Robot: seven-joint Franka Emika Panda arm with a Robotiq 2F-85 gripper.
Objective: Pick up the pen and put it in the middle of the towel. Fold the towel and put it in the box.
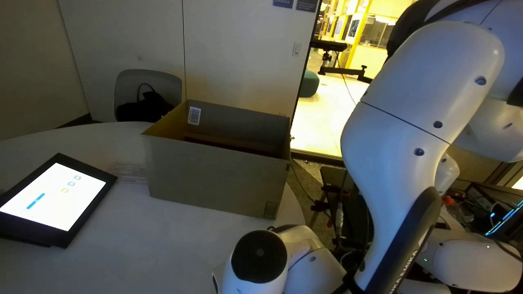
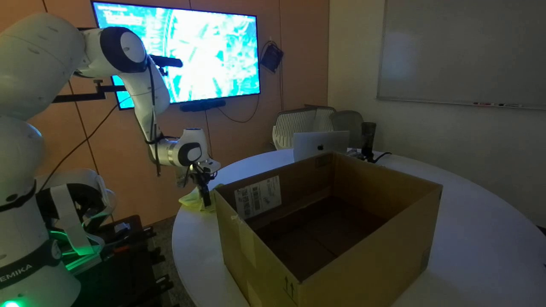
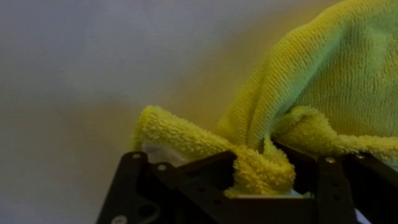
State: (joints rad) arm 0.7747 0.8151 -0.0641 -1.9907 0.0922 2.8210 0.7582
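Note:
The yellow-green towel (image 3: 351,90) is rumpled and folded over itself on the white table. In the wrist view my gripper (image 3: 258,155) is shut on a bunched part of it, with plush cloth filling the space between the dark fingers. An exterior view shows the gripper (image 2: 206,199) pointing down at the towel (image 2: 191,202), close to the table's edge beside the box. The brown cardboard box (image 1: 216,183) stands with its top open; a white label (image 2: 258,197) is on an inner wall of the box (image 2: 371,251). The pen is hidden or out of view.
A black-framed tablet (image 1: 92,204) lies on the table beyond one end of the box, near a pale sheet (image 1: 130,173). Behind the box stand a laptop (image 2: 320,144) and a dark cup (image 2: 368,138). The box walls rise close beside the gripper.

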